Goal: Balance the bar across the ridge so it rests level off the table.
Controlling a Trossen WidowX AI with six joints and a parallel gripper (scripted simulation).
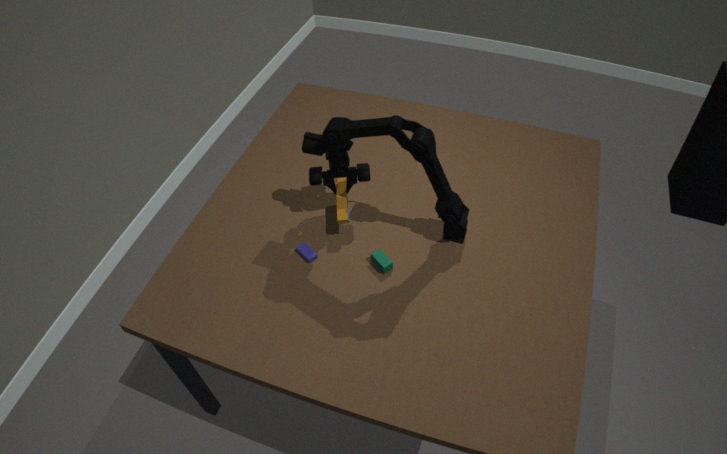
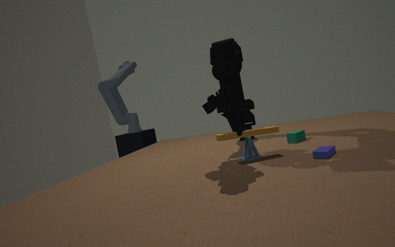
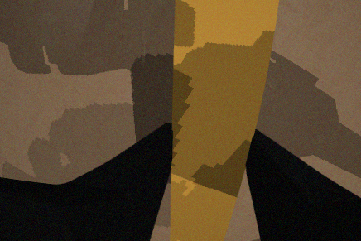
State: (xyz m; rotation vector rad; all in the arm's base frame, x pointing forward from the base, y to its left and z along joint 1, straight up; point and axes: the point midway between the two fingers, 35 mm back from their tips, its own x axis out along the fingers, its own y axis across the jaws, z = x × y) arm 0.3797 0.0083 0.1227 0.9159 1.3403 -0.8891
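Bar (image 2: 247, 133), yellow, held above ridge (image 2: 250, 149), approx. across its top; from exterior view looks on or just over the apex, contact not sure. Both ends off table (image 2: 162, 199). Slight tilt visible in exterior view, end toward green block (image 2: 295, 136) a bit higher, but camera itself is slanted, so real level hard to judge. Clamped near middle by gripper (image 2: 239, 132); fingers clenched on bar sides, seen in wrist view as two dark shapes on both flanks, w/ bar running away between them. In top view bar (image 1: 342, 200) hangs under gripper (image 1: 340, 181), ridge mostly hidden beneath, only a thin blue edge shows.

Around: green block (image 1: 381, 261) and purple block (image 1: 306, 252) lying on table, well apart from ridge, not part of job. Grey arm (image 2: 117, 95) on dark stand in background, apart from table.

Progress, as judged: pick-up and carry done, bar placed over ridge. Left to do: confirm bar sits on apex and level, then open fingers and pull up straight. Risk: grip point seems a bit off ridge centre, so bar may tip to one side on release & touch table. Task not finished yet, since not let go.
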